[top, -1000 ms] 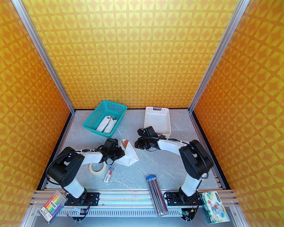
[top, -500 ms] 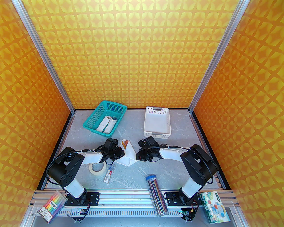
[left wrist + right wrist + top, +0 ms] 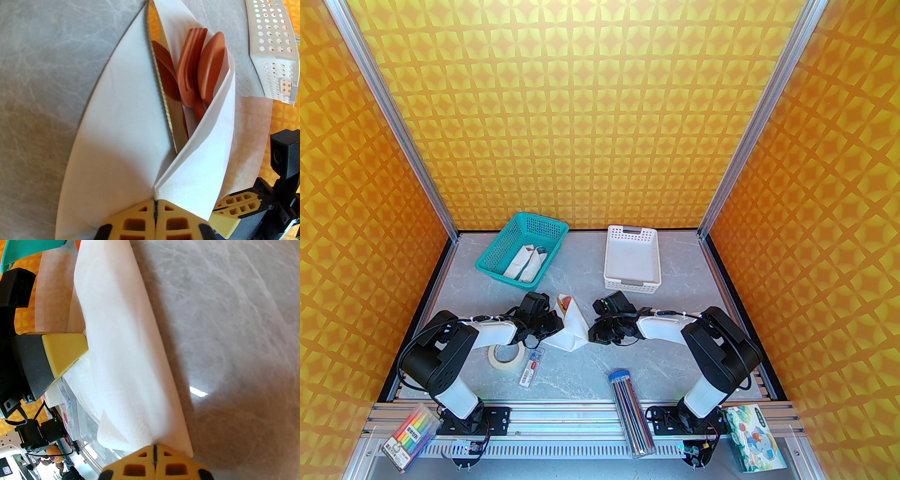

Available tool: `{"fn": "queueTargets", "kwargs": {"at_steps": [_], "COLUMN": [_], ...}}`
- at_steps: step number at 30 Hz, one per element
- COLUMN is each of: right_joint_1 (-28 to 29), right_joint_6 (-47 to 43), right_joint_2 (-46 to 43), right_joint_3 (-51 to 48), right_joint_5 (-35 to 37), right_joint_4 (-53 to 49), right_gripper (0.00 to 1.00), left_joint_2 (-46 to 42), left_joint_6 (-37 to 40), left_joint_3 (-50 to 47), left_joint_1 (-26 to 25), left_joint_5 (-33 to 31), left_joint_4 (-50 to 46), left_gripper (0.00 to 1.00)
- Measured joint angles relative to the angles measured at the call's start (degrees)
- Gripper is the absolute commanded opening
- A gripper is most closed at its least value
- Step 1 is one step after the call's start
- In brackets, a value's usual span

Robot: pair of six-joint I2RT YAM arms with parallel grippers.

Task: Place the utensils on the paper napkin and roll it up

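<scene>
The rolling step is under way. The paper napkin (image 3: 121, 117) lies on the bench (image 3: 42, 70) between the two arms, nearer to them than the teal basket (image 3: 522, 253) and the white slotted tray (image 3: 271, 35). It is folded into a loose cone around the utensils. From its open far end poke the spoon (image 3: 212, 65), the fork (image 3: 189, 70) and the knife (image 3: 164, 93) with its mirror blade, lying close side by side.

The left claw (image 3: 155, 208) is pinched tight where the two flaps cross at the near end. The right claw (image 3: 154, 451) is closed too, nipping the napkin's right-hand edge.

As I read it, the next move is to carry that right flap over the bundle and tuck it. The left claw should keep its pinch so the cone doesn't spring open or let the cutlery slide out.

By my count there is one napkin being rolled, two rolled ones in the basket, and three utensils in the one being rolled: one spoon, one fork and one knife. There are two claws, one basket and one tray.
</scene>
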Motion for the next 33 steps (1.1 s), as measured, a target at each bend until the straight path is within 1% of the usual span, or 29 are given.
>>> {"fn": "queueTargets", "kwargs": {"at_steps": [6, 11, 16, 20, 24, 33], "right_joint_1": [-0.02, -0.02, 0.17, 1.36, 2.21, 2.25], "right_joint_6": [-2.89, -3.89, -2.75, -1.99, -1.42, -1.22], "right_joint_2": [-4.50, -4.28, 1.09, 6.05, 8.41, 11.98], "right_joint_3": [2.10, 6.05, 9.09, 11.65, 12.57, 13.35], "right_joint_5": [2.14, 0.92, -2.56, -4.22, -4.70, -5.66], "right_joint_4": [-6.34, -5.14, 0.09, 2.36, 3.69, 5.40], "right_gripper": [0.02, 0.01, 0.00, 0.00, 0.00, 0.00], "left_joint_2": [0.00, 0.00, 0.00, 0.00, 0.00, 0.00], "left_joint_6": [0.17, 0.17, 0.15, 0.15, 0.15, 0.17], "left_joint_3": [0.00, 0.00, 0.00, 0.00, 0.00, 0.00], "left_joint_1": [0.00, 0.00, 0.00, 0.00, 0.00, 0.00], "left_joint_5": [0.00, 0.00, 0.00, 0.00, 0.00, 0.00], "left_joint_4": [0.00, 0.00, 0.00, 0.00, 0.00, 0.00], "left_gripper": [0.00, 0.00, 0.00, 0.00, 0.00, 0.00]}}
